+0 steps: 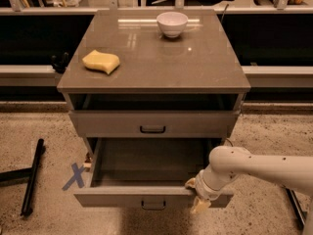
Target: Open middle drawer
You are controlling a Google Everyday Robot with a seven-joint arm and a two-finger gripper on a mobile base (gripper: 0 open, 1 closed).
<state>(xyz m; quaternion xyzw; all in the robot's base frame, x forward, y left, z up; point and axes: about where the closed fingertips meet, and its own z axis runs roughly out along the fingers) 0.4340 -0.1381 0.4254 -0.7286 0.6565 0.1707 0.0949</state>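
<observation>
The middle drawer point(117, 198) is pulled far out of the cabinet, and its dark inside shows with nothing visible in it. Its small dark loop handle point(153, 204) sits at the centre of the grey-taupe front. My gripper point(196, 196) is at the top edge of that front, right of the handle. The white arm point(264, 168) reaches to it from the right. The top drawer point(152, 123) above is shut. The lowest drawer is hidden under the pulled-out one.
A white bowl point(172, 23) and a yellow sponge point(101, 61) lie on the cabinet top point(161, 62). A black bar point(32, 176) lies on the floor at the left, next to a blue tape cross point(74, 176). Dark shelving runs behind the cabinet.
</observation>
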